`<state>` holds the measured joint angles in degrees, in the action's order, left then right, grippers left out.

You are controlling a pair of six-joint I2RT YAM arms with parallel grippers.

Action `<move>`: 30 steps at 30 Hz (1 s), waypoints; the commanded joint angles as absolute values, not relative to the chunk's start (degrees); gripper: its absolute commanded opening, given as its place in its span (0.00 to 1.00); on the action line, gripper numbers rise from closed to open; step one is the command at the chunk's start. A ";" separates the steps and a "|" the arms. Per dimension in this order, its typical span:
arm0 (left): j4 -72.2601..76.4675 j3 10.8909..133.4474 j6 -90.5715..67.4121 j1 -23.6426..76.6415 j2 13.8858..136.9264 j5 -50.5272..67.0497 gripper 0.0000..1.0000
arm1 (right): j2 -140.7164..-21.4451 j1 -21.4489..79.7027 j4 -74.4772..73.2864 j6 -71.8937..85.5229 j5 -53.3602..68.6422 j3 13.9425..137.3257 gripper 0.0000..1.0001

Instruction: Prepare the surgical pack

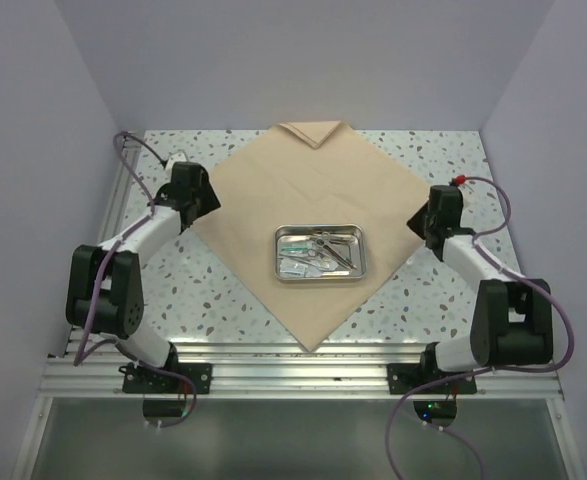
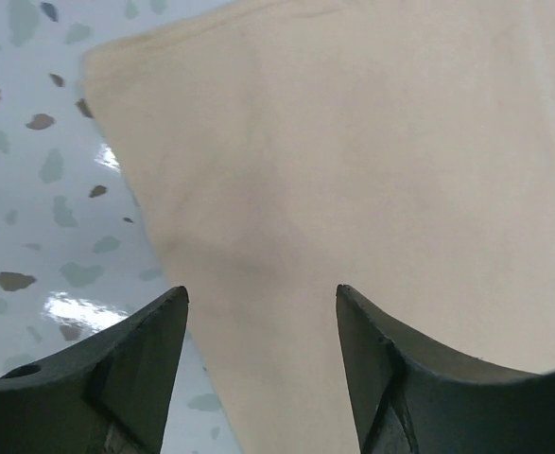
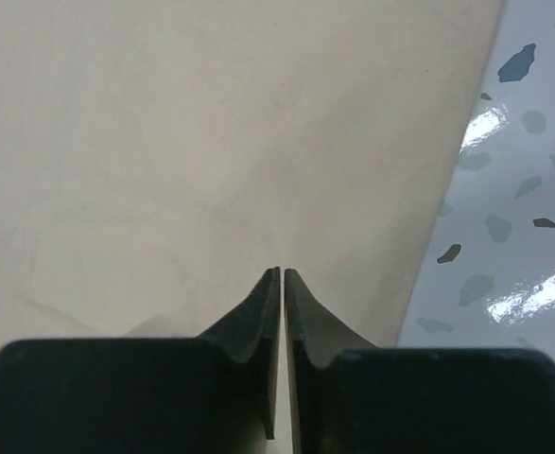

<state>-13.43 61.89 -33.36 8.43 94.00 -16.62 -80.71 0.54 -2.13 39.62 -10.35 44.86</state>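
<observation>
The tan cloth sheet point(image 1: 293, 190) lies spread as a diamond, its far corner point(image 1: 313, 130) folded over. On its middle stands the steel tray point(image 1: 278, 256), holding scissors, forceps and clear packets point(image 1: 321, 250). My left gripper point(image 1: 205, 200) hangs open over the cloth's left corner point(image 2: 353, 142), fingers wide apart point(image 2: 262, 295) and gripping nothing. Over the right corner point(image 3: 211, 123) my right gripper point(image 1: 425, 222) has its jaws together but for a hairline slit point(image 3: 283, 272). The cloth beneath it lies flat, and I see none of it pinched.
The speckled tabletop point(image 1: 223, 290) shows around the cloth on all sides. White walls close in the left, right and back. A metal rail point(image 1: 303, 375) carrying both arm bases runs along the near edge.
</observation>
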 commanded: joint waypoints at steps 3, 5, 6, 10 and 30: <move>-3.00 55.65 -31.64 11.69 90.09 -6.42 0.68 | -85.51 0.97 -3.16 38.58 -6.16 48.60 0.00; -0.98 54.85 -32.34 11.95 91.57 -3.62 0.66 | -88.49 0.97 -3.60 38.76 -4.84 49.92 0.00; -0.88 54.76 -32.43 11.95 92.45 -3.17 0.65 | -89.20 0.97 -3.34 38.85 -4.14 50.27 0.00; 0.95 54.49 -32.61 11.95 96.06 -2.11 0.61 | -90.53 1.66 -0.18 37.71 4.11 49.05 0.00; 2.20 49.92 -38.22 22.66 92.11 4.30 0.17 | -80.86 18.45 -10.28 39.64 -8.00 42.45 0.00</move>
